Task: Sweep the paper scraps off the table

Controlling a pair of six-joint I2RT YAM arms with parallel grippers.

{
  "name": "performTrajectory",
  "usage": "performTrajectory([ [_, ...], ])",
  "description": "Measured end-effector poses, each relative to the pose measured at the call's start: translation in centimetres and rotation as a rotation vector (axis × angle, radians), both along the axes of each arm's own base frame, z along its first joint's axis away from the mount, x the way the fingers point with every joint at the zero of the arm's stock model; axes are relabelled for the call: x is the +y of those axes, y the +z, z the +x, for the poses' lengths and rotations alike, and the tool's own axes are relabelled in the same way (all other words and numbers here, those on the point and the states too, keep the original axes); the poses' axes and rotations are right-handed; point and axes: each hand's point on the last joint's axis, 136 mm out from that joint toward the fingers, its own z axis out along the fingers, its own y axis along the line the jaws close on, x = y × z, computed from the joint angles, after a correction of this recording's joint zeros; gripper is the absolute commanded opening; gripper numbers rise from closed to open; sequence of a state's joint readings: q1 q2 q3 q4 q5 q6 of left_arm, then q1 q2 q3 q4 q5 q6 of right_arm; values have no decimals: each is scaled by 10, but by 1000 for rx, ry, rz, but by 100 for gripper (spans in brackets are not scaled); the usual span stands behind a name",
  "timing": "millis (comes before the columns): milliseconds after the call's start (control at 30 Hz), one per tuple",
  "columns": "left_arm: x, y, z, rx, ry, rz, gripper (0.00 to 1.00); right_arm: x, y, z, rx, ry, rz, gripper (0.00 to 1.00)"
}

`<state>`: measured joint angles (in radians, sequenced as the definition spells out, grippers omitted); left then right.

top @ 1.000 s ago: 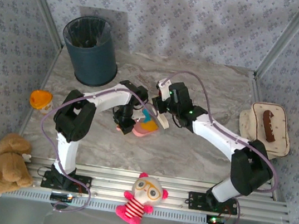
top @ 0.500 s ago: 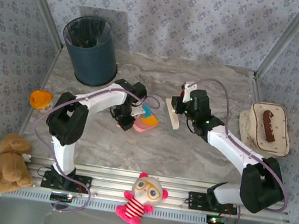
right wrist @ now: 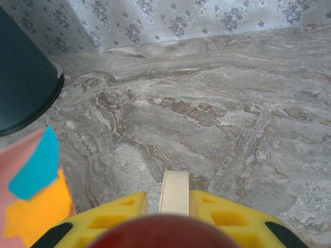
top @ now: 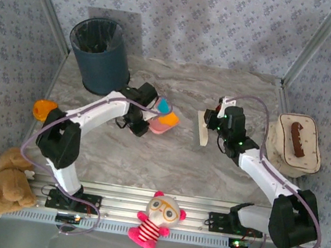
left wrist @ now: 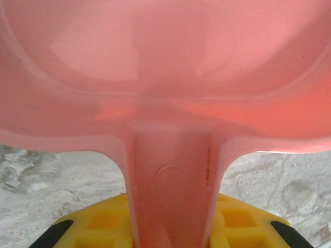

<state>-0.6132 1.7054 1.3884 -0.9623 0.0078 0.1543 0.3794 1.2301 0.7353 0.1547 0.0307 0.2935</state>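
Your right jaws pinch the cream flat sweeping tool (top: 203, 128) over the middle of the tabletop (top: 178, 163). It has drawn back rightward, probably to clear the way. Your left jaws clamp the handle of the pink plastic dustpan (top: 159, 125). The orange and cyan paper scraps (top: 167, 118) lie inside it, now carried nearer the dark round bin (top: 100, 55) at the far left corner, likely for dumping.

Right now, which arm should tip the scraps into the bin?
Left. The left gripper holds the pink dustpan carrying the scraps, close to the bin. The right gripper holds the brush, farther away.
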Motion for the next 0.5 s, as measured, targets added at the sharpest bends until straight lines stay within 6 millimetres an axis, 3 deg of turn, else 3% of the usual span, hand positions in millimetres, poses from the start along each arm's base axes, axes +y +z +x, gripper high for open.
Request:
performTrajectory([
  [300,-12,59,18,-168,65,-246,0,-2,-1,1,4,-10,9,0],
  [500,-14,70,22,-137,102,-362,0,-2,0,1,1,-11,13,0],
])
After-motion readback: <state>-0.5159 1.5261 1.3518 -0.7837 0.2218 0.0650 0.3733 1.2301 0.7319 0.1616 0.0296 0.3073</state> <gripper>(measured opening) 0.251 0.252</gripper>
